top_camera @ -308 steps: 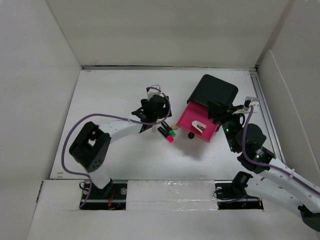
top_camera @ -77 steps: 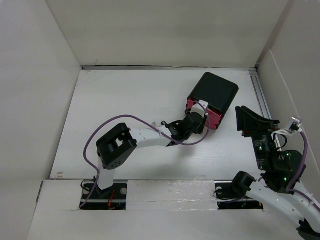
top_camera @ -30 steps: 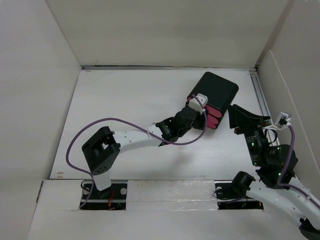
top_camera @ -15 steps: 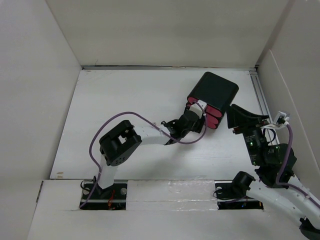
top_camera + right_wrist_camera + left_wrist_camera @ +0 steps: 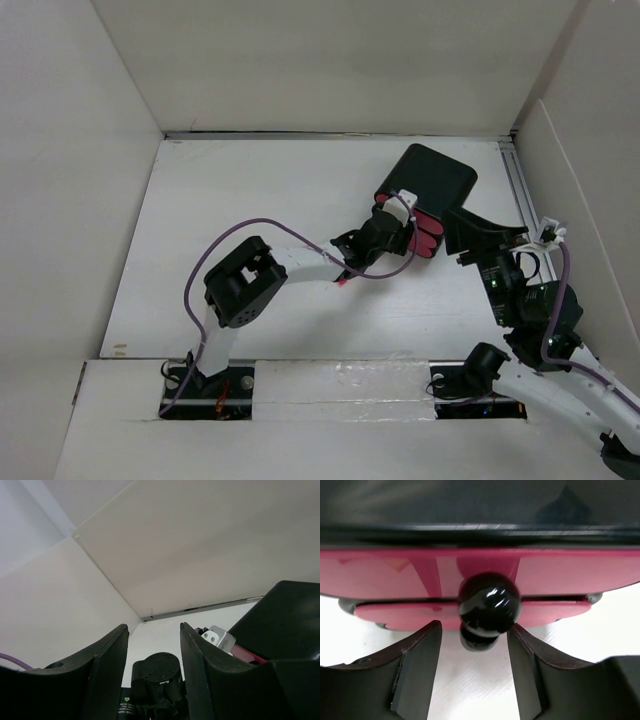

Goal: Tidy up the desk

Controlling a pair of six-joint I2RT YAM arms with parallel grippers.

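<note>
While beside one cabinet (image 5: pixel 430 180), two claws (image 5: pixel 472 627) (image 5: pixel 152 627), three pink drawers (image 5: pixel 395 572) (image 5: pixel 395 615), two knobs (image 5: pixel 489 602) (image 5: pixel 476 641).

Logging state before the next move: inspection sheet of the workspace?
Surface: desk, matte white.
Job's things: the desk itself; black cabinet on it, pink drawers look shut.
Clutter: small red item, mostly hidden under left arm.
Grippers: left gripper open, fingers flanking a black knob; right gripper open, empty.
Cables: purple cable loops over left arm; second purple cable on right arm.
Surroundings: white walls on three sides.
</note>
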